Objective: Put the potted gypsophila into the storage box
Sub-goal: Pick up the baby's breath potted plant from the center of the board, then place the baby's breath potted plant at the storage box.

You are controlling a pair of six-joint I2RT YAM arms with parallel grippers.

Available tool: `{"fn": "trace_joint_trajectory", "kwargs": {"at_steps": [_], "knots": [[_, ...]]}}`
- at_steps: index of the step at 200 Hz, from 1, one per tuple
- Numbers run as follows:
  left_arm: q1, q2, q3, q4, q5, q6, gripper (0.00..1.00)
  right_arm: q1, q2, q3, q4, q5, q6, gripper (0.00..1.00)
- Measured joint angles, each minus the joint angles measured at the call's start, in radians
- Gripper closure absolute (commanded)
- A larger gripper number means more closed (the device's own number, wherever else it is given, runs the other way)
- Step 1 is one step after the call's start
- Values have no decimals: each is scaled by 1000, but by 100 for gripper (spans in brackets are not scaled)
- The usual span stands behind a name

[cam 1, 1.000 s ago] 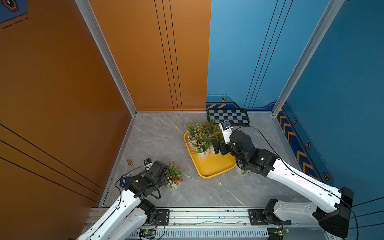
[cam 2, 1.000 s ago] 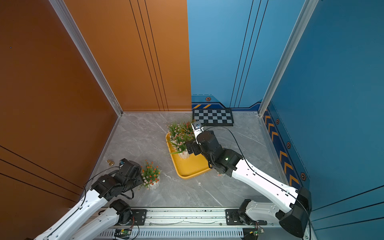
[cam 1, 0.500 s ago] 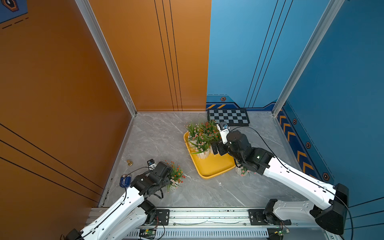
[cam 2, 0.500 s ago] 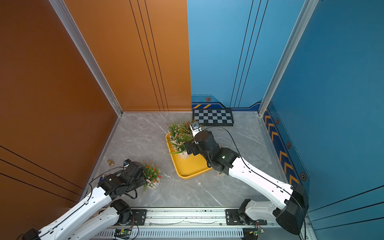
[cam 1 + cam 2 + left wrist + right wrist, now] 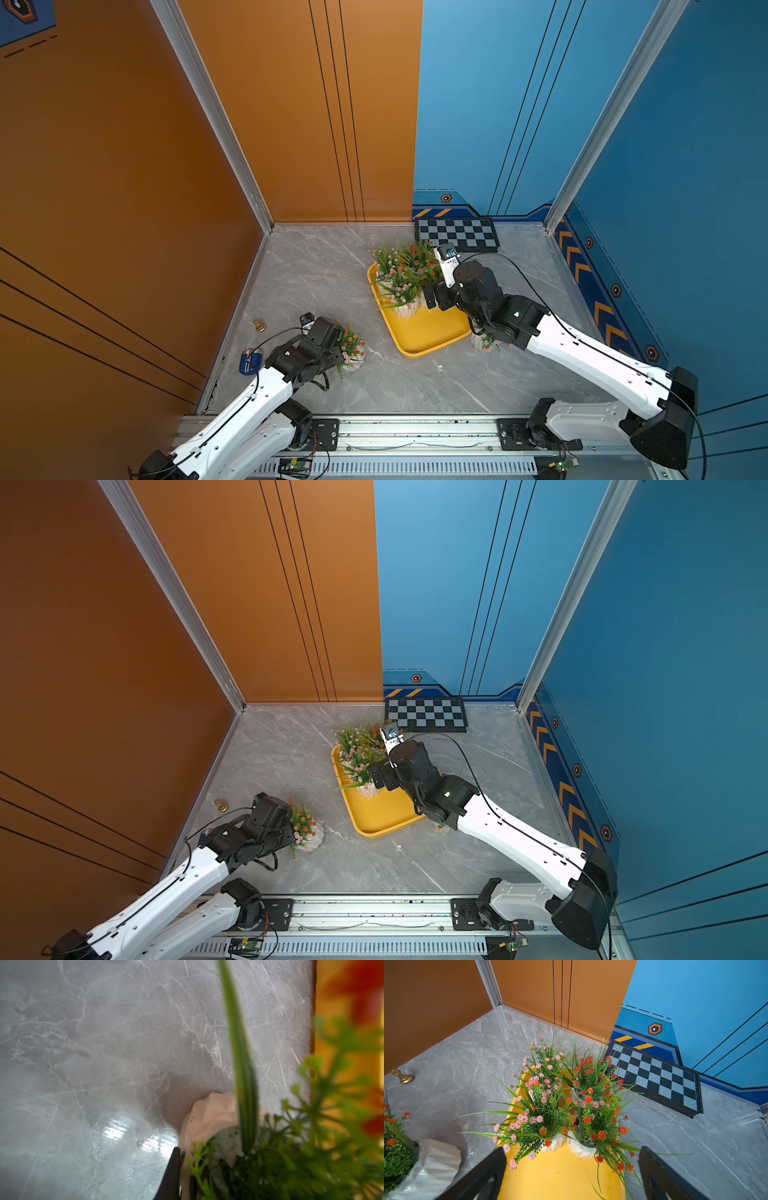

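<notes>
Over storage box, right arm outstretched, pincer wide

Four potted gypsophila stand at the far end of the storage box, a fifth pot left of it.

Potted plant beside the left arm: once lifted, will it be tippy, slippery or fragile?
The potted plant probably tips easily: its foliage stands tall above a small pot. The smooth-looking pot may be slippery, though its ridges should help grip. The thin leaves look floppy and should bend, not break.
</notes>
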Motion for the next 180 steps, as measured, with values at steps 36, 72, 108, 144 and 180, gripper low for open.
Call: {"fn": "trace_joint_trajectory", "kwargs": {"at_steps": [36, 72, 108, 144, 180], "knots": [[0, 12, 19, -6, 5, 23, 100, -1, 0, 3, -1, 10, -1, 0], [2, 34, 90, -39, 19, 56, 100, -13, -3, 27, -18, 35, -9, 0], [-40, 85, 279, -47, 18, 102, 100, -55, -43, 34, -45, 56, -31, 0], [-171, 203, 458, -32, 10, 137, 100, -147, -109, 34, -70, 61, -38, 0], [-307, 371, 593, -36, 25, 169, 100, -252, -188, -1, -78, 60, -36, 0]]}}
